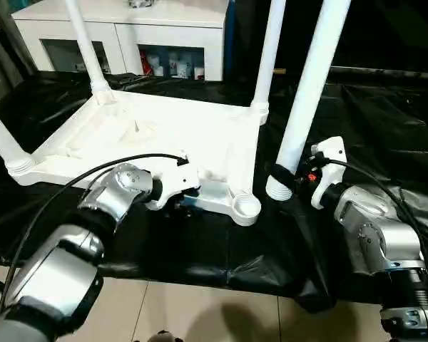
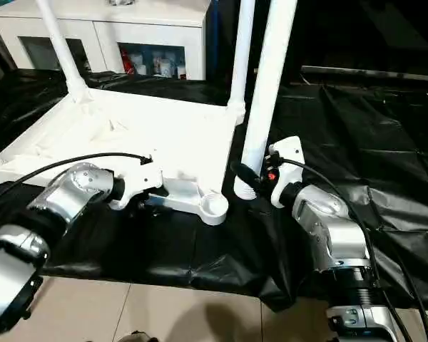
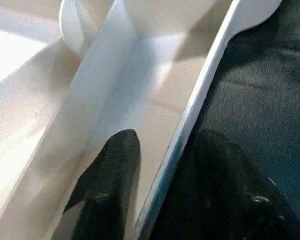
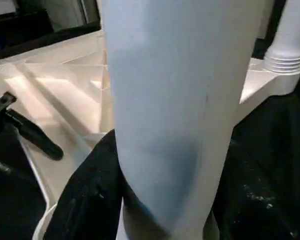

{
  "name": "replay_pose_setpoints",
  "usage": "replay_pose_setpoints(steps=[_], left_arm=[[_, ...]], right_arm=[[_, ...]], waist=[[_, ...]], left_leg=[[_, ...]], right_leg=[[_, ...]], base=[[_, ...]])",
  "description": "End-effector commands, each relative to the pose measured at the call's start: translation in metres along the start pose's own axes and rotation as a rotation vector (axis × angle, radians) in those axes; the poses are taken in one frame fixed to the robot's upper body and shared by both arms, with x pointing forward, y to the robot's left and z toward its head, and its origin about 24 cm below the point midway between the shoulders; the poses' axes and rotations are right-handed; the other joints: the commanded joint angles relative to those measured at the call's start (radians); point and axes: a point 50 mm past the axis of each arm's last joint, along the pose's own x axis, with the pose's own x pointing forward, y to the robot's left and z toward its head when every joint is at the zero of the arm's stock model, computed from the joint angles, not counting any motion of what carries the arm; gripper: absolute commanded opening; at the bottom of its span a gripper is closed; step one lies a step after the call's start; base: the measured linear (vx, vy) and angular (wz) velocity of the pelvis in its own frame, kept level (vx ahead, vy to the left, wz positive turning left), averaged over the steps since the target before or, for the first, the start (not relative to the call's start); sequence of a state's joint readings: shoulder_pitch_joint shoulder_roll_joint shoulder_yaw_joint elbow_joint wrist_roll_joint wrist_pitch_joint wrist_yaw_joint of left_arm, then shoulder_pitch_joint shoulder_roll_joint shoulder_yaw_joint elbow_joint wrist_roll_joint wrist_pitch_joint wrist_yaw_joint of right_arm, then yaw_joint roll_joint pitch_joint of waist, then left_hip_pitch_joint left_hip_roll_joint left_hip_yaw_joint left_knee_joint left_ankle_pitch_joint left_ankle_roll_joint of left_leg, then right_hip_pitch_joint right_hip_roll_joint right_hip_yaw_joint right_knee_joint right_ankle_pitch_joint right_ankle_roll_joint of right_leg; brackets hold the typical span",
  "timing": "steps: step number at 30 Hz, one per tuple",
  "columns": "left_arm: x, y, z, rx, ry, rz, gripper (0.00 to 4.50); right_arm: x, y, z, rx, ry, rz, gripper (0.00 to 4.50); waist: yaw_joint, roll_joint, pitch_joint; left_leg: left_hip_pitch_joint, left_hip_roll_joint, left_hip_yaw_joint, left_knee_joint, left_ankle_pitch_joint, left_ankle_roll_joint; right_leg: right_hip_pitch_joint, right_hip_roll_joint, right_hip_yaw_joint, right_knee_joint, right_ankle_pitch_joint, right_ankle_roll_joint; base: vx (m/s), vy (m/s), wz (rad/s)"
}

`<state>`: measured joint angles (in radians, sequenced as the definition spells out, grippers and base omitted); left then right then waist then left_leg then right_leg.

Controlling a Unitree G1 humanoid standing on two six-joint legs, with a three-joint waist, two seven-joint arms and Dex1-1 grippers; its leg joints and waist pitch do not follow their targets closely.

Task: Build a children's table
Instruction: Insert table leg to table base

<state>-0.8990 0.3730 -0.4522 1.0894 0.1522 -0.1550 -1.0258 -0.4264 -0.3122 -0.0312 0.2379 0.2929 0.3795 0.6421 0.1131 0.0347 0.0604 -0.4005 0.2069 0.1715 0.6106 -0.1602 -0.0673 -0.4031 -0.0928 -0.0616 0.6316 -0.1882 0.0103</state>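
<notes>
Fingers (image 4: 90, 200) of our right gripper (image 1: 289, 178) clamp the fourth leg (image 1: 310, 92) low down, upright, just right of the empty near socket (image 1: 246, 207). Our left gripper (image 3: 160, 175) straddles the tabletop's (image 1: 164, 135) near rim (image 3: 190, 115), half open, one finger (image 3: 110, 185) inside. Black sheeting (image 1: 371, 121) covers the surface above pale floor tiles (image 1: 200, 313). Three legs (image 1: 269, 50) stand socketed farther back. A white cabinet (image 1: 128, 28) stands behind.

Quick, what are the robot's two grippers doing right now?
Left gripper: straddling the tabletop rim, one finger each side; half open.
Right gripper: closed on the loose white leg.
</notes>
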Motion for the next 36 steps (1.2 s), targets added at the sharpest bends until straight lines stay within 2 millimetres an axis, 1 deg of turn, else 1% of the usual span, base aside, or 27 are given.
replay_pose_setpoints(steps=[1, 2, 3, 4, 7, 9, 10, 13, 14, 15, 16, 17, 18, 19, 20, 21, 22, 24, 25, 26, 29, 31, 32, 33, 34, 35, 36], left_arm=[[-0.001, 0.003, -0.001, 0.003, 0.042, -0.004, 1.88], [-0.001, 0.004, -0.003, -0.021, 0.055, 0.001, 1.82], [-0.001, 0.004, -0.004, -0.047, 0.066, 0.005, 1.82], [-0.001, 0.005, -0.004, -0.055, 0.071, 0.005, 1.71], [-0.001, 0.006, 0.000, -0.140, 0.048, -0.004, 1.46], [0.000, 0.006, 0.003, -0.204, 0.025, -0.018, 1.42], [0.001, 0.005, 0.003, -0.237, 0.018, -0.028, 1.35], [0.004, 0.002, 0.004, -0.318, 0.002, -0.043, 1.23], [0.006, 0.000, 0.004, -0.371, -0.009, -0.028, 1.18], [0.006, 0.000, 0.004, -0.371, -0.009, -0.028, 1.11], [0.007, -0.001, 0.003, -0.386, -0.011, -0.019, 1.11], [0.009, -0.003, 0.001, -0.415, -0.014, -0.012, 0.99], [0.009, -0.004, 0.001, -0.421, -0.015, -0.011, 0.99], [0.010, -0.008, -0.001, -0.444, -0.011, -0.005, 0.94], [0.010, -0.008, -0.001, -0.444, -0.011, -0.005, 0.94], [0.012, -0.012, -0.004, -0.455, -0.002, 0.008, 0.83], [0.013, -0.013, -0.004, -0.455, -0.005, 0.018, 0.78], [0.013, -0.014, -0.004, -0.455, -0.007, 0.021, 0.78], [0.013, -0.014, -0.004, -0.455, -0.007, 0.021, 0.78], [0.013, -0.014, -0.004, -0.455, -0.007, 0.021, 0.78], [0.013, -0.014, -0.004, -0.455, -0.007, 0.021, 0.78], [0.013, -0.016, -0.004, -0.457, -0.011, 0.032, 0.69], [0.013, -0.017, -0.003, -0.458, -0.011, 0.034, 0.69], [0.011, -0.025, 0.000, -0.499, -0.031, 0.095, 0.68], [0.009, -0.027, 0.000, -0.509, -0.033, 0.127, 0.68], [0.006, -0.028, 0.000, -0.511, -0.031, 0.157, 0.67], [0.005, -0.028, -0.001, -0.501, -0.025, 0.175, 0.67]], right_arm=[[-0.002, 0.001, 0.007, -0.046, -0.025, 0.005, 1.93], [-0.001, 0.002, 0.007, -0.047, -0.024, 0.006, 1.93], [-0.001, 0.002, 0.007, -0.048, -0.024, 0.006, 1.93], [-0.001, 0.002, 0.007, -0.048, -0.023, 0.006, 1.93], [0.000, 0.002, 0.006, -0.045, -0.024, 0.006, 1.93], [0.000, 0.002, 0.005, -0.040, -0.020, 0.003, 1.93], [0.000, 0.002, 0.004, -0.028, -0.017, -0.002, 1.93], [0.002, 0.001, 0.005, 0.000, -0.025, -0.019, 1.93], [0.003, 0.000, 0.009, 0.027, -0.041, -0.033, 1.93], [0.003, 0.000, 0.009, 0.027, -0.041, -0.033, 1.93], [0.004, 0.000, 0.010, 0.041, -0.047, -0.035, 1.93], [0.005, 0.000, 0.012, 0.059, -0.056, -0.038, 1.93], [0.005, 0.000, 0.012, 0.062, -0.057, -0.039, 1.93], [0.006, 0.000, 0.014, 0.077, -0.069, -0.039, 1.93], [0.006, 0.000, 0.014, 0.077, -0.069, -0.039, 1.93], [0.007, -0.002, 0.016, 0.086, -0.085, -0.041, 1.93], [0.008, -0.002, 0.017, 0.089, -0.089, -0.041, 1.93], [0.008, -0.002, 0.017, 0.090, -0.090, -0.041, 1.93], [0.008, -0.002, 0.017, 0.090, -0.090, -0.041, 1.93], [0.008, -0.002, 0.017, 0.090, -0.090, -0.041, 1.93], [0.008, -0.002, 0.017, 0.090, -0.090, -0.041, 1.93], [0.009, -0.004, 0.017, 0.094, -0.093, -0.051, 1.93], [0.010, -0.005, 0.017, 0.095, -0.093, -0.056, 1.93], [0.017, -0.006, 0.015, 0.092, -0.085, -0.071, 1.93], [0.019, -0.006, 0.015, 0.102, -0.085, -0.069, 1.93], [0.021, -0.005, 0.015, 0.114, -0.086, -0.068, 1.93], [0.022, -0.005, 0.015, 0.121, -0.088, -0.068, 1.93]], waist=[[0.001, 0.009, -0.085], [0.002, 0.011, -0.086], [0.001, 0.009, -0.086], [0.002, 0.008, -0.086], [0.003, 0.008, -0.085], [0.003, 0.009, -0.085], [0.002, 0.008, -0.085], [0.000, 0.010, -0.086], [0.000, 0.009, -0.087], [-0.001, 0.006, -0.087], [-0.003, 0.007, -0.086], [-0.005, 0.004, -0.085], [-0.006, 0.007, -0.085], [-0.007, 0.003, -0.085], [-0.009, 0.005, -0.085], [-0.011, -0.004, -0.083], [-0.014, 0.002, -0.082], [-0.017, 0.002, -0.080], [-0.017, 0.003, -0.078], [-0.017, 0.003, -0.078], [-0.017, 0.003, -0.079], [-0.017, 0.002, -0.079], [-0.018, 0.000, -0.080], [-0.020, -0.014, -0.083], [-0.028, -0.012, -0.078], [-0.031, -0.009, -0.078], [-0.032, -0.011, -0.079]], left_leg=[[0.029, 0.012, -0.004, -0.073, -0.240, -0.022], [0.030, 0.011, -0.003, -0.072, -0.240, -0.023], [0.029, 0.012, -0.004, -0.073, -0.237, -0.021], [0.030, 0.011, -0.003, -0.072, -0.234, -0.019], [0.030, 0.011, -0.002, -0.072, -0.235, -0.009], [0.029, 0.011, -0.003, -0.073, -0.236, -0.008], [0.026, 0.011, -0.004, -0.074, -0.228, -0.008], [0.026, 0.011, -0.003, -0.072, -0.220, 0.001], [0.026, 0.011, -0.003, -0.071, -0.215, 0.006], [0.026, 0.011, -0.003, -0.072, -0.208, 0.012], [0.025, 0.010, -0.003, -0.071, -0.208, 0.015], [0.025, 0.010, -0.002, -0.072, -0.209, 0.019], [0.023, 0.011, -0.003, -0.072, -0.204, 0.020], [0.024, 0.011, -0.002, -0.073, -0.205, 0.022], [0.024, 0.011, -0.003, -0.073, -0.205, 0.023], [0.024, 0.012, -0.002, -0.074, -0.210, 0.024], [0.024, 0.012, -0.002, -0.075, -0.215, 0.023], [0.025, 0.011, -0.002, -0.076, -0.229, 0.019], [0.026, 0.010, -0.001, -0.077, -0.244, 0.012], [0.025, 0.009, -0.002, -0.079, -0.248, 0.006], [0.025, 0.010, -0.003, -0.080, -0.244, 0.001], [0.024, 0.010, -0.003, -0.080, -0.236, 0.002], [0.023, 0.012, -0.004, -0.081, -0.229, 0.003], [0.023, 0.019, -0.004, -0.080, -0.211, 0.009], [0.015, 0.018, -0.006, -0.084, -0.203, 0.015], [0.017, 0.015, -0.002, -0.081, -0.199, 0.021], [0.021, 0.013, 0.002, -0.079, -0.192, 0.027]], right_leg=[[0.055, -0.046, 0.033, -0.068, -0.066, -0.261], [0.055, -0.046, 0.033, -0.067, -0.063, -0.263], [0.056, -0.046, 0.033, -0.066, -0.054, -0.267], [0.057, -0.047, 0.033, -0.066, -0.051, -0.270], [0.056, -0.049, 0.033, -0.069, -0.077, -0.271], [0.056, -0.050, 0.033, -0.071, -0.105, -0.270], [0.057, -0.050, 0.032, -0.069, -0.098, -0.274], [0.056, -0.049, 0.032, -0.069, -0.076, -0.283], [0.057, -0.049, 0.032, -0.068, -0.065, -0.287], [0.058, -0.049, 0.031, -0.066, -0.056, -0.294], [0.057, -0.049, 0.031, -0.068, -0.061, -0.293], [0.058, -0.048, 0.031, -0.070, -0.069, -0.290], [0.060, -0.049, 0.031, -0.069, -0.069, -0.290], [0.058, -0.048, 0.031, -0.071, -0.074, -0.287], [0.058, -0.048, 0.031, -0.070, -0.076, -0.288], [0.058, -0.048, 0.031, -0.073, -0.096, -0.282], [0.056, -0.048, 0.031, -0.075, -0.121, -0.275], [0.054, -0.048, 0.031, -0.079, -0.151, -0.267], [0.051, -0.047, 0.032, -0.085, -0.193, -0.249], [0.053, -0.048, 0.032, -0.087, -0.210, -0.239], [0.052, -0.047, 0.032, -0.086, -0.208, -0.231], [0.052, -0.046, 0.033, -0.084, -0.190, -0.233], [0.053, -0.048, 0.033, -0.080, -0.177, -0.238], [0.056, -0.055, 0.032, -0.070, -0.161, -0.250], [0.058, -0.055, 0.030, -0.073, -0.167, -0.250], [0.053, -0.049, 0.030, -0.078, -0.186, -0.245], [0.050, -0.045, 0.032, -0.079, -0.177, -0.245]], base=[[0.000, 0.000, 0.00], [0.000, 0.000, 0.00], [0.000, 0.000, 0.00], [0.000, 0.000, 0.00], [0.000, 0.000, 0.00], [0.000, 0.000, 0.00], [0.000, 0.000, 0.00], [0.000, 0.000, 0.00], [0.000, 0.000, 0.00], [0.000, 0.000, 0.00], [0.000, 0.000, 0.00], [0.000, 0.000, 0.00], [0.000, 0.000, 0.00], [0.000, 0.000, 0.00], [0.000, 0.000, 0.00], [0.000, 0.000, 0.00], [0.000, 0.000, 0.00], [0.000, 0.000, 0.00], [0.000, 0.000, 0.00], [0.000, 0.000, 0.00], [0.000, 0.000, 0.00], [0.000, 0.000, 0.00], [0.000, 0.000, 0.00], [0.000, 0.000, 0.00], [0.000, 0.000, 0.00], [0.000, 0.000, 0.00], [0.000, 0.000, 0.00]])
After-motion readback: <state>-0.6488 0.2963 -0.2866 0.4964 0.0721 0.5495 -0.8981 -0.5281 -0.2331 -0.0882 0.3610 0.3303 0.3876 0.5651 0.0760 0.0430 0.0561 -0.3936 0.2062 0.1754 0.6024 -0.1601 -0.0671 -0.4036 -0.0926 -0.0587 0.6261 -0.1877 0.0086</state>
